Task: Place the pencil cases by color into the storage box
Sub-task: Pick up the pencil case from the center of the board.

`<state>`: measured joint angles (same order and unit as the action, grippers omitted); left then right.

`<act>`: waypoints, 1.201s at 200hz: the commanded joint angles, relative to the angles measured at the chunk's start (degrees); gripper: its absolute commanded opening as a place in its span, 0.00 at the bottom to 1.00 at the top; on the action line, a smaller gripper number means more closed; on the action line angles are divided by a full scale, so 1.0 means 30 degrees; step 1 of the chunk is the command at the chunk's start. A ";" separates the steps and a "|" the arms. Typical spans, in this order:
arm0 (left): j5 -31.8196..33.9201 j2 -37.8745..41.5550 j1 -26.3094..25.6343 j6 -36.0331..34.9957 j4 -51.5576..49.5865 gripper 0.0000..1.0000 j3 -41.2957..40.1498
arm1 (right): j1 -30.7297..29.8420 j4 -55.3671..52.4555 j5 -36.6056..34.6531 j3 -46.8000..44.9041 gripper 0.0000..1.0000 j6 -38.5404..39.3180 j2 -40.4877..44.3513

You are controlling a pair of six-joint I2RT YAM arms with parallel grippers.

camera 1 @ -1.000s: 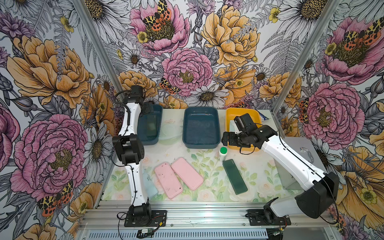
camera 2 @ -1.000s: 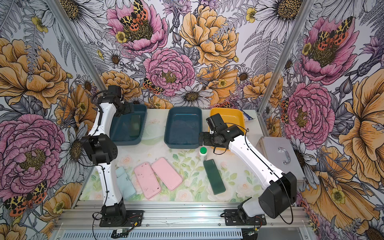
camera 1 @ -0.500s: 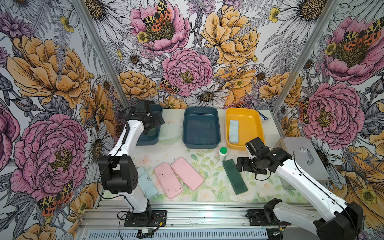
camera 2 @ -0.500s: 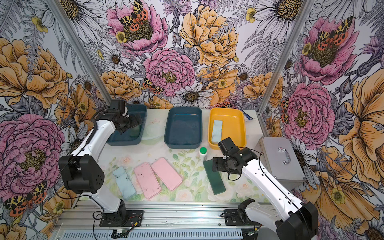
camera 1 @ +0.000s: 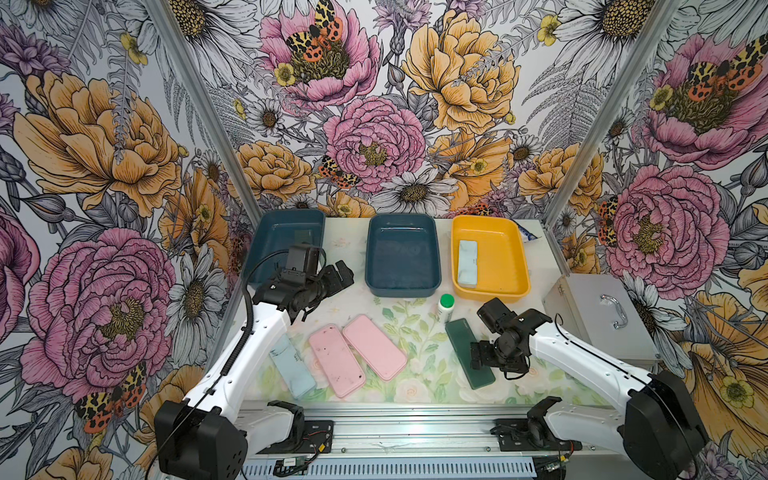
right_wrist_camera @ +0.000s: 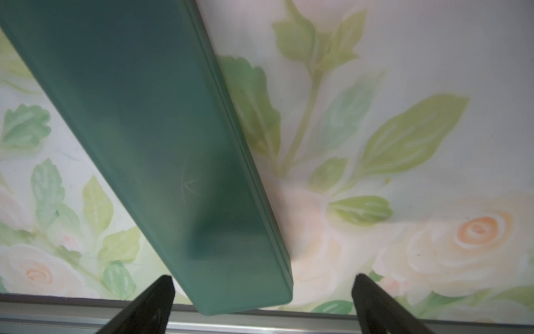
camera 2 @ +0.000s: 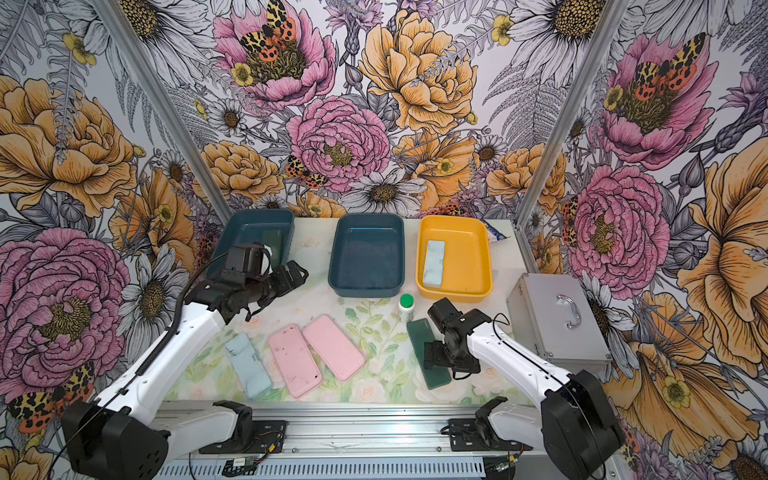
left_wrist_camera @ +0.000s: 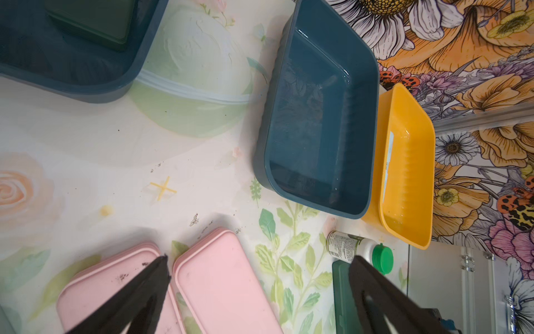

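Along the lower edge of both top views we see four pencil cases lying flat on the flowered table (camera 1: 415,324). A near light blue case (camera 1: 291,368) is at lower left. A left pink case (camera 1: 336,360) and a right pink case (camera 1: 374,347) lie just beside each other at lower centre. A near dark green case (camera 1: 459,334) lies right of centre.

The right gripper (camera 1: 477,355) hangs over that green case with its jaws spread wide. In the right wrist view the case's end lies between the fingertips (right_wrist_camera: 159,297), clear of both. Just above the case stands a small white bottle (camera 1: 446,307) with a green cap.

At centre left the left gripper (camera 1: 338,276) hovers over the table, jaws spread and holding nothing.

Across the upper table we find three trays. A left blue tray (camera 1: 270,237) has a far dark green case (camera 2: 274,241) inside, and a middle blue tray (camera 1: 401,291) sits beside it. A yellow tray (camera 1: 503,249) holds a far light blue case (camera 1: 468,262). A grey metal box (camera 1: 590,316) sits at the right edge.
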<state>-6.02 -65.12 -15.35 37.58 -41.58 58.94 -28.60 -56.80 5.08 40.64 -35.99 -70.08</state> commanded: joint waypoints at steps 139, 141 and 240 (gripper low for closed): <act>0.0630 0.1211 -0.0261 0.0429 -0.0604 0.99 -0.0801 | -0.4140 0.2442 -0.2161 0.1198 0.95 -0.0751 -0.3849; 0.0623 0.1225 -0.0248 0.0423 -0.0610 0.99 -0.0813 | -0.4300 0.2395 -0.2280 0.1213 0.94 -0.0808 -0.3898; 0.0368 0.0834 0.0310 0.0160 -0.0611 0.99 -0.0925 | -0.9367 0.1824 -0.4382 0.1356 0.68 -0.3384 -0.5593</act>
<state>-5.39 -62.57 -15.16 39.07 -43.46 56.66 -54.70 -51.20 -6.74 44.14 -43.70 -84.51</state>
